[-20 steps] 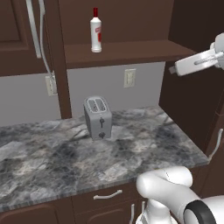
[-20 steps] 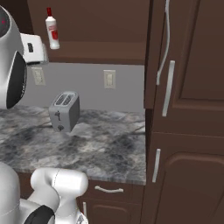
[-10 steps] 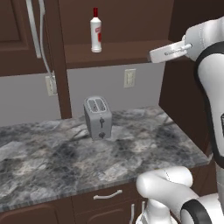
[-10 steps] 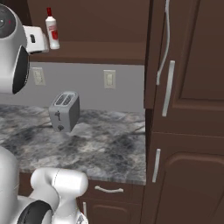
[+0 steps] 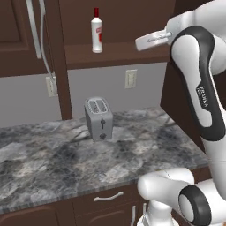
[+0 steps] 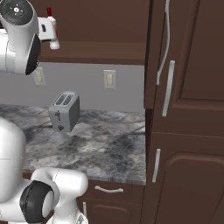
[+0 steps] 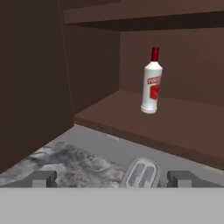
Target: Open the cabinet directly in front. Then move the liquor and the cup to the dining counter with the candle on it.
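Observation:
The cabinet [image 5: 123, 55] stands open, its door [image 5: 17, 39] swung out to the left. On its lower shelf the liquor [image 5: 97, 32] stands upright, a white bottle with a red cap and label. My gripper [image 5: 140, 44] hovers at shelf height to the bottle's right, open and holding nothing. In the hand view the liquor [image 7: 152, 85] stands ahead and a little right, well beyond my gripper [image 7: 113, 179], whose fingertips [image 7: 43, 178] sit wide apart. From the right base view my hand covers the middle of the liquor [image 6: 54, 43]. The cup, the dining counter and the candle are out of view.
A silver toaster [image 5: 99, 118] stands on the marbled counter [image 5: 53, 163] below the shelf. A tall dark cabinet [image 6: 188, 109] with long handles rises on the right. Outlets [image 5: 130, 78] sit on the grey back wall. Drawers [image 5: 108, 197] run under the counter.
My arm has swung left and slightly up, bringing the hand from the right edge towards the open cabinet shelf and the bottle. The gripper stayed open. Nothing else moved.

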